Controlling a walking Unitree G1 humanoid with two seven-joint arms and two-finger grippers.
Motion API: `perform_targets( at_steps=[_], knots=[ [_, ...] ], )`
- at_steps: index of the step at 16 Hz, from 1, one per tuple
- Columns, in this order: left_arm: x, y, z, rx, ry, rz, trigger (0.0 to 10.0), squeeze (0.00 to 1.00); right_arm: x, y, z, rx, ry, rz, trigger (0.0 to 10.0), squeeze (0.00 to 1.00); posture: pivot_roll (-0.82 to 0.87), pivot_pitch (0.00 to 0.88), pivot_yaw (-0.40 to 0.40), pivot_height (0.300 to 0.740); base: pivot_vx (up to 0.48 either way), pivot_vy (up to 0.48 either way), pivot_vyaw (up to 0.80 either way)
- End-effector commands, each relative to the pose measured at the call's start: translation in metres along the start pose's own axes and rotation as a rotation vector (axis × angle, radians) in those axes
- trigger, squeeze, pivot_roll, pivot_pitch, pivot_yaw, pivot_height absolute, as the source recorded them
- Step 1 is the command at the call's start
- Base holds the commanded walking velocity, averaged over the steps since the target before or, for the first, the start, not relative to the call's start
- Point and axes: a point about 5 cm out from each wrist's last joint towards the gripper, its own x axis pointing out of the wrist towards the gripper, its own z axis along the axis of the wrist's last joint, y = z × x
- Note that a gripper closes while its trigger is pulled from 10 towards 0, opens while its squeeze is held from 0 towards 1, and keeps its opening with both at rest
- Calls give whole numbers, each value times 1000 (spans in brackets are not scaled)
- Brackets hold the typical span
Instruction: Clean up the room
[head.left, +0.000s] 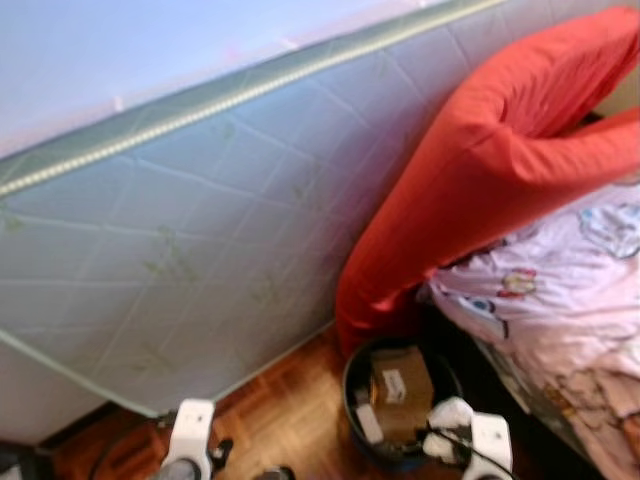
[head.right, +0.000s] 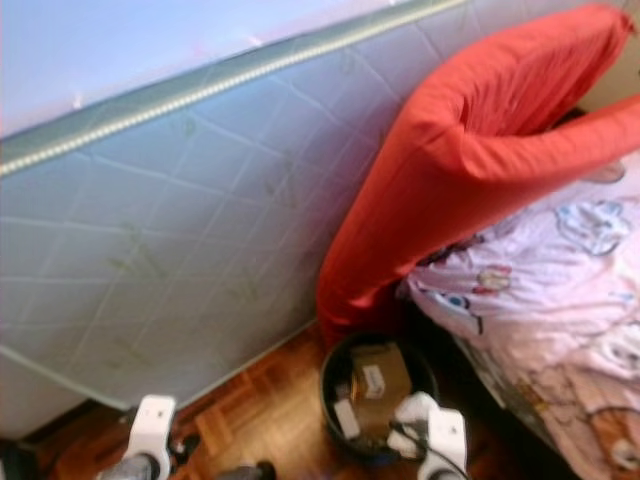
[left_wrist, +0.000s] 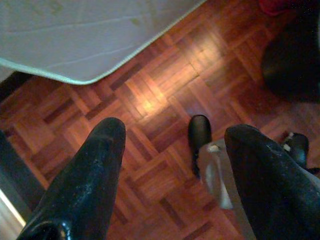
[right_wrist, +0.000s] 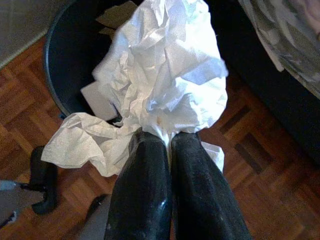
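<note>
**A:** Your right gripper (right_wrist: 169, 145) has its two black fingers pressed together on a crumpled white paper (right_wrist: 165, 80), which bulges out past the fingertips. It hangs just above the rim of a dark round bin (head.left: 352, 400).

**B:** Where is that bin?

**A:** On the parquet floor (left_wrist: 165, 90), at the foot of a red cushion (head.left: 480, 170) that leans against an upright quilted mattress (head.left: 200, 240). A brown cardboard box (head.left: 400, 385) and paper scraps lie inside the bin. To your right, just beside the bin, is a bed with a pale printed cover (head.left: 560, 300).

**B:** And the other arm?

**A:** Your left gripper (left_wrist: 175, 165) hangs low over bare floor, fingers spread wide and holding nothing. The mattress corner is near it, and the bin well apart on the far side.
</note>
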Motion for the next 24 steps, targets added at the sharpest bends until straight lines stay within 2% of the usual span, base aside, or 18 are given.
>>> perform_targets(
  at_steps=[1,13,24],
  knots=[
    [-1,-4,-6,-13,23,-7,10000,0,-5,-8,-15,19,43,-26,10000,0,81,184,3,740,0,0,0],
    [0,-5,-5,2,25,-17,10000,0,-6,-11,-17,22,54,-25,10000,0,77,172,9,740,0,0,0],
    [-1,-5,-6,10,26,-20,10000,0,-4,-4,-11,40,14,3,10000,0,76,160,7,740,0,0,0]
  ],
)
